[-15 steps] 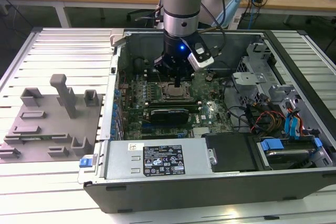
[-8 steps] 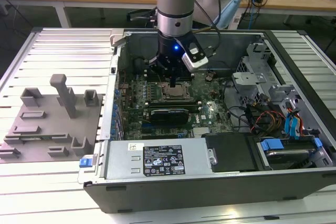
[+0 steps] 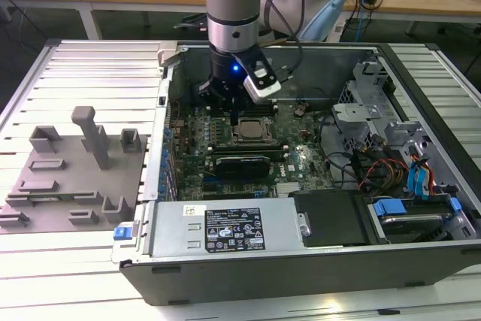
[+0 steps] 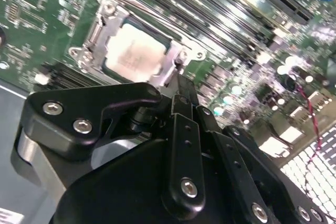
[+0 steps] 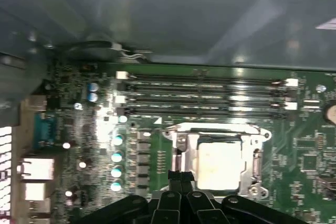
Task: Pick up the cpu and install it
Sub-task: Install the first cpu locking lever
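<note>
The cpu (image 3: 250, 131) lies flat in the metal-framed socket on the green motherboard (image 3: 297, 157), inside the open computer case. Its silver-grey top shows in both wrist views (image 4: 137, 56) (image 5: 219, 166). My gripper (image 3: 235, 114) hangs just above the board at the socket's edge, on the exterior view's left side of the chip. The black fingers (image 5: 181, 174) (image 4: 181, 85) are pressed together with nothing between them. They are close to the socket frame, and the chip itself is uncovered.
A black expansion card (image 3: 240, 163) lies just in front of the socket. Memory slots (image 5: 205, 95) run along its far side. A power supply (image 3: 225, 227) fills the case front, drive bays and cables (image 3: 406, 178) the right. A grey fixture plate (image 3: 68, 178) stands outside the case.
</note>
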{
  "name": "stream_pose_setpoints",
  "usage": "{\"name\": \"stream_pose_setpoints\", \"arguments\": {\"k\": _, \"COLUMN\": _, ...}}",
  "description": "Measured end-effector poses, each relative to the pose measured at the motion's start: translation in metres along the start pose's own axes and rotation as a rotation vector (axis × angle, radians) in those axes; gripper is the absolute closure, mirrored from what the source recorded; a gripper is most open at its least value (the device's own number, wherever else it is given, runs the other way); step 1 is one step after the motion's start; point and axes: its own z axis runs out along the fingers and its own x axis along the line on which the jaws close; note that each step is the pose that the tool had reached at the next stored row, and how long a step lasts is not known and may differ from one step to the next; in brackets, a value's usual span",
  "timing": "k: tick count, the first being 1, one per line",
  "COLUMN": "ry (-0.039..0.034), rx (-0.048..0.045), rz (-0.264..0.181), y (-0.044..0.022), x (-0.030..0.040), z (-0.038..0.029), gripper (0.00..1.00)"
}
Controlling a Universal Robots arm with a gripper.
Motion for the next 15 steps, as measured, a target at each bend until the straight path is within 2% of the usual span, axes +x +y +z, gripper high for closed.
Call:
{"name": "stream_pose_setpoints", "arguments": {"k": 4, "ry": 0.0001, "rx": 0.0, "rz": 0.0, "y": 0.0004, "x": 0.0099, "z": -0.0005, "gripper": 0.89}}
{"name": "stream_pose_setpoints", "arguments": {"k": 9, "ry": 0.0, "rx": 0.0001, "rz": 0.0, "y": 0.0003, "x": 0.0107, "z": -0.0021, "gripper": 0.89}}
{"name": "stream_pose_setpoints", "arguments": {"k": 11, "ry": -0.0001, "rx": 0.0, "rz": 0.0, "y": 0.0003, "x": 0.0106, "z": -0.0051, "gripper": 0.89}}
{"name": "stream_pose_setpoints", "arguments": {"k": 15, "ry": -0.0001, "rx": 0.0001, "rz": 0.0, "y": 0.0003, "x": 0.0102, "z": -0.0155, "gripper": 0.89}}
